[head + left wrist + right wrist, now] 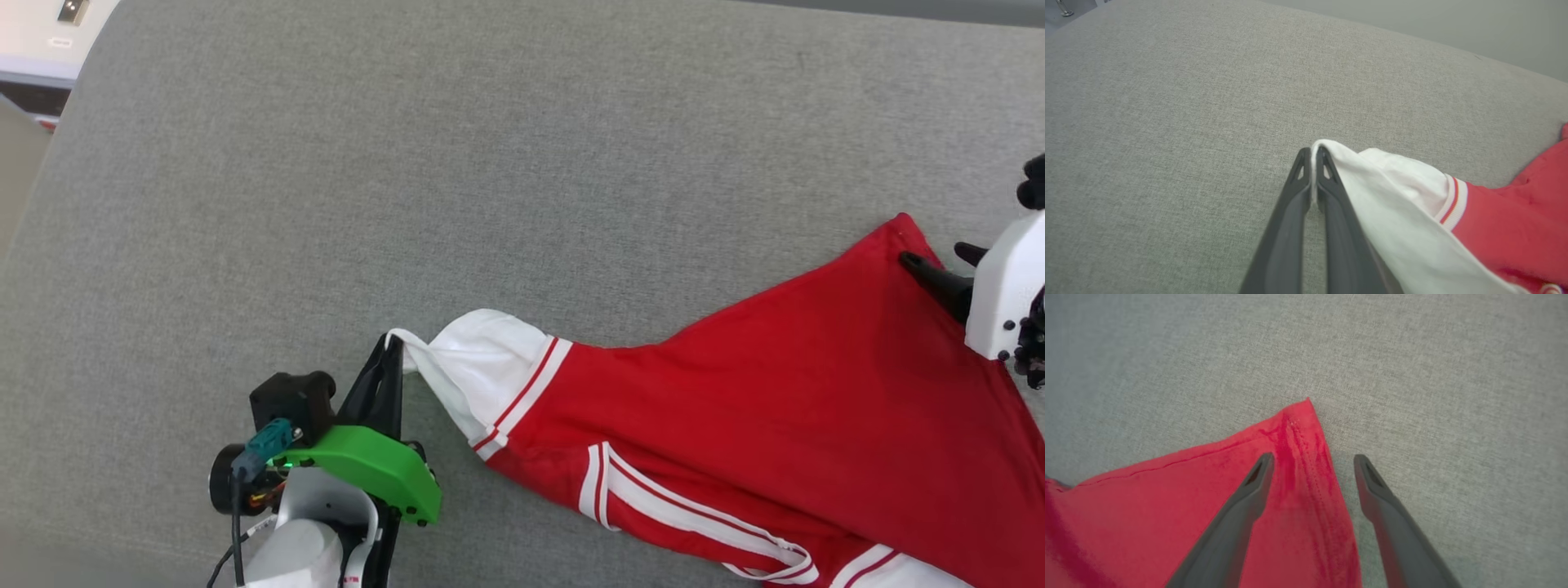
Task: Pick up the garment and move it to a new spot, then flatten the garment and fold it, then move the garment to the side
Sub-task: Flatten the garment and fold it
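Red with white sleeves, the jersey T-shirt (735, 392) lies stretched across the grey upholstered surface (490, 163). The left gripper (394, 343) pinches the tip of its white sleeve (482, 359), jaws together on the cloth. The right gripper (935, 255) straddles its far red corner, jaws apart.

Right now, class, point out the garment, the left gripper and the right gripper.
garment (775, 392): head view, red body.
left gripper (1313, 152): left wrist view, tips shut on sleeve.
right gripper (1313, 458): right wrist view, between open fingertips.
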You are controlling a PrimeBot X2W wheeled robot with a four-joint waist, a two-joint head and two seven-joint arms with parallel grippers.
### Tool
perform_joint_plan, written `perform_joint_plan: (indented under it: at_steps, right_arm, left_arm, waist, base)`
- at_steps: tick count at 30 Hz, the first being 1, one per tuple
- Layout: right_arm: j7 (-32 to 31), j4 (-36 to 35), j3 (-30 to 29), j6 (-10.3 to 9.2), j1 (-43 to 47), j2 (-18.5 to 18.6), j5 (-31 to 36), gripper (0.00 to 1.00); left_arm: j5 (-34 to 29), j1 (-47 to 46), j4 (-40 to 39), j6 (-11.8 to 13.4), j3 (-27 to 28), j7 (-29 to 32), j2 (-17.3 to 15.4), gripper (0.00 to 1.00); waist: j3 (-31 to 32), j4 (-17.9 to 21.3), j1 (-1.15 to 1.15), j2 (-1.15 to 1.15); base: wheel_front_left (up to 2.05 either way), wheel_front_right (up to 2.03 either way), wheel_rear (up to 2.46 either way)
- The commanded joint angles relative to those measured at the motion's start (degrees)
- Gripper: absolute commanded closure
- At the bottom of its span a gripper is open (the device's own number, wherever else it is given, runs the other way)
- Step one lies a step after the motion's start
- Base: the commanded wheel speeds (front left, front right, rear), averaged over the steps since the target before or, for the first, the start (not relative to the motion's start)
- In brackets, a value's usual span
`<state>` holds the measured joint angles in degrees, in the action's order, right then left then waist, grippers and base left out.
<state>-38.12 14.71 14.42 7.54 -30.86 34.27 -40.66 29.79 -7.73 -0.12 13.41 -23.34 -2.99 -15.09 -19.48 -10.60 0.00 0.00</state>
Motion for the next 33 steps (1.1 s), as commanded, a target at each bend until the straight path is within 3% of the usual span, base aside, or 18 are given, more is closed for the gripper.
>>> perform_joint_plan:
  at_steps: [1, 12, 13, 14, 15, 23, 33]
  right_arm:
    - [-1.03, 0.30, 1.74, -0.05, -1.67, 0.81, -1.07, 0.00]
    - [-7.66, 6.40, 14.62, -0.05, -3.59, 4.16, -8.23, 0.00]
    - [-8.09, 6.78, 15.25, -0.05, -3.55, 4.28, -8.78, 0.44]
    - [-8.64, 7.25, 15.85, -0.05, -3.52, 4.35, -9.59, 0.80]
    - [-8.82, 7.39, 16.32, -0.05, -3.62, 4.47, -10.05, 1.00]
    - [-3.68, 7.91, 16.91, -0.05, -7.42, 5.04, -11.57, 1.00]
    - [7.53, 10.86, 13.03, -0.05, -12.31, 2.72, -9.48, 1.00]
  left_arm:
    - [-0.56, -1.54, 0.36, -0.31, -0.12, -0.45, 0.34, 1.00]
    - [-0.16, -3.24, 2.27, -1.29, -0.97, -1.57, 1.19, 1.00]
    - [-0.11, -3.23, 2.40, -1.31, -0.99, -1.65, 1.22, 1.00]
    - [-0.04, -3.22, 2.55, -1.34, -1.00, -1.75, 1.23, 1.00]
    - [0.00, -3.20, 2.68, -1.37, -1.01, -1.82, 1.22, 1.00]
    - [-0.06, -3.64, 3.41, -1.19, -0.20, -2.50, 0.09, 1.00]
    - [-0.13, -11.42, 3.97, -2.75, 3.26, -1.22, -4.60, 1.00]
  waist:
    - [-1.53, -1.37, 0.00, 0.00]
    - [-3.80, -2.64, 0.00, 0.00]
    - [-3.79, -2.66, 0.00, 0.00]
    - [-3.78, -2.65, 0.00, 0.00]
    - [-3.74, -2.63, 0.00, 0.00]
    - [-2.07, -1.55, 0.00, 0.00]
    - [3.49, 1.82, 0.00, 0.00]
  base:
    - [0.00, 0.00, 0.00]
    - [0.00, 0.00, 0.00]
    - [0.00, 0.00, 0.00]
    - [0.00, 0.00, 0.00]
    - [0.00, 0.00, 0.00]
    - [0.00, 0.00, 0.00]
    - [0.00, 0.00, 0.00]
